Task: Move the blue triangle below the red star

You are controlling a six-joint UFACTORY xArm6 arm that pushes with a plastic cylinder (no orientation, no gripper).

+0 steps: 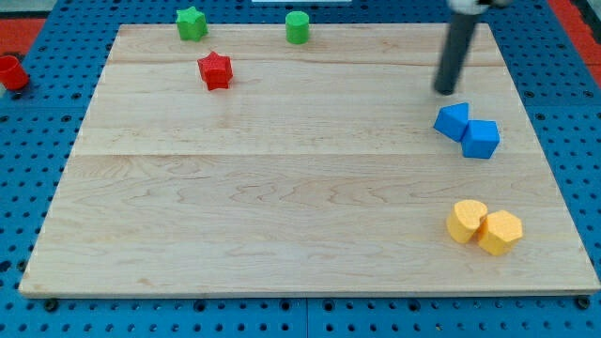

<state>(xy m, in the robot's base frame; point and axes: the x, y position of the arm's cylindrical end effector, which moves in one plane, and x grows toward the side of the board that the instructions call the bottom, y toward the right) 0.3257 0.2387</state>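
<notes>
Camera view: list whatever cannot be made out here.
- Rod above my tip: cut off by the view's top edge.
- Red block, off the board: cut by the view's left edge, shape unclear.

Pale smooth wooden board (282, 188), matt blue pegboard (38, 113), dark matt rod (454, 56)
</notes>
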